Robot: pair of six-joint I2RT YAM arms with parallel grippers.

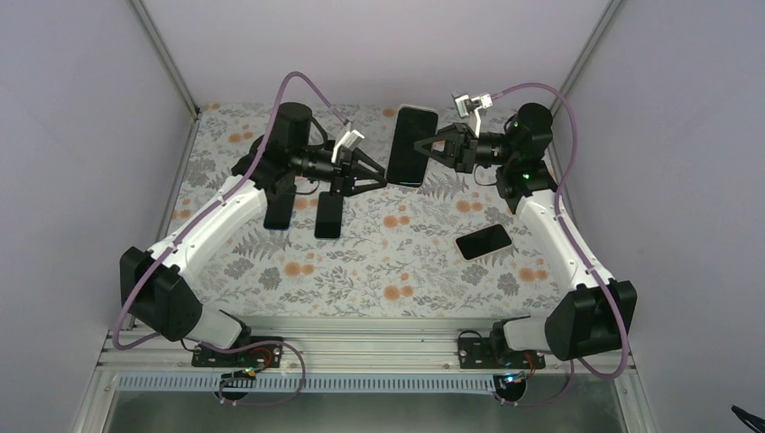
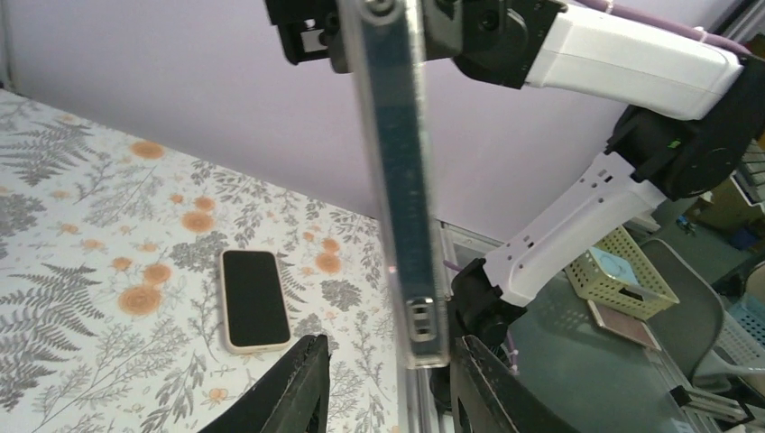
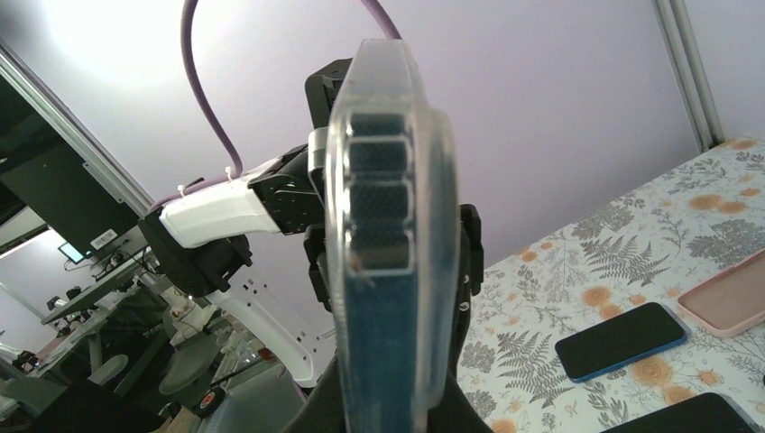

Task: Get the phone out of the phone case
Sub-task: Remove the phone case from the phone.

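A dark blue phone sits inside a clear phone case (image 1: pixel 413 144), held in the air over the back of the table between both arms. My right gripper (image 1: pixel 424 144) is shut on one long edge of the case (image 3: pixel 383 271), with its fingers (image 3: pixel 460 262) pressed on both faces. My left gripper (image 2: pixel 388 343) is open and straddles the case's lower end (image 2: pixel 419 307). The right finger (image 2: pixel 469 361) sits close beside the case, while the left finger (image 2: pixel 307 361) stands well clear of it.
A phone in a cream case (image 2: pixel 255 298) lies on the floral table (image 1: pixel 361 271) at the right. Two dark phones (image 1: pixel 278 206) (image 1: pixel 329 215) lie under the left arm. The right wrist view shows a blue phone (image 3: pixel 621 341) and a pink case (image 3: pixel 731 293).
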